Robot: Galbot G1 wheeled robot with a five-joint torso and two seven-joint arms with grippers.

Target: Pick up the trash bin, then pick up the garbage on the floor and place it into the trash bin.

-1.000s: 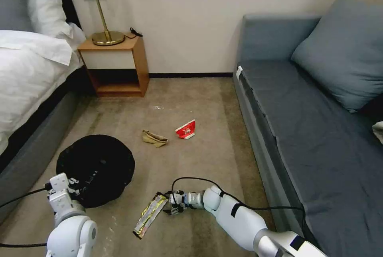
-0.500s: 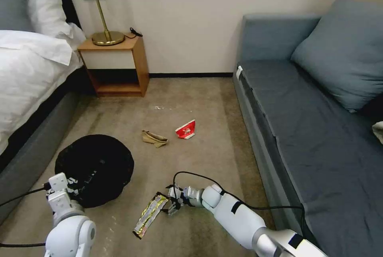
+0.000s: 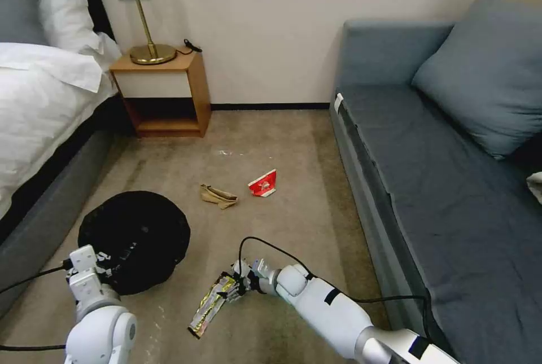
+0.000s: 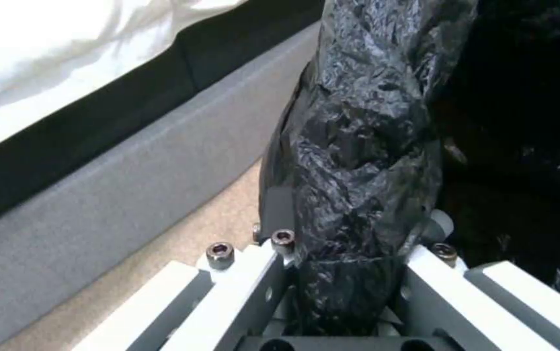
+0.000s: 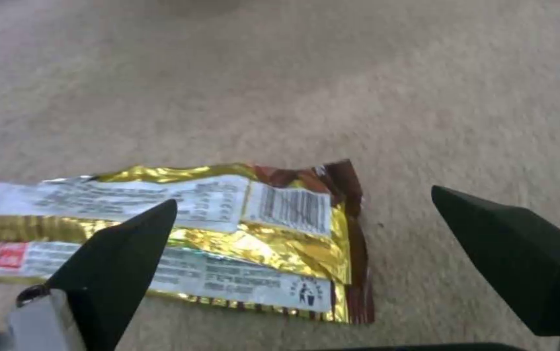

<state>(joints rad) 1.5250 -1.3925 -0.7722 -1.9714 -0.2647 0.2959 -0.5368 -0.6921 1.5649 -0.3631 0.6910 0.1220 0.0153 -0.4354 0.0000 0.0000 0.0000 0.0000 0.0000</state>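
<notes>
Since a second ago the right gripper point(image 3: 232, 289) has slid leftward along the carpet point(image 3: 293, 149) and now reaches the near end of the snack wrapper point(image 3: 210, 302), where before it sat just short of it. Its fingers point(image 5: 121, 253) stand spread apart, one over the wrapper's printed face and the other over bare carpet, with the wrapper's brown end point(image 5: 351, 204) between them.

From that gripper, the wrapper stretches away toward 7 o'clock in the head view. The paper wad point(image 3: 218, 196) lies at about 12 o'clock, well apart, with the red-and-white packet point(image 3: 263, 184) just to its right.

The left gripper point(image 4: 345, 273) is clamped on the black-lined rim of the trash bin point(image 3: 134, 240), which sits at 9 o'clock from the wrapper, beside the bed point(image 3: 39, 104).
</notes>
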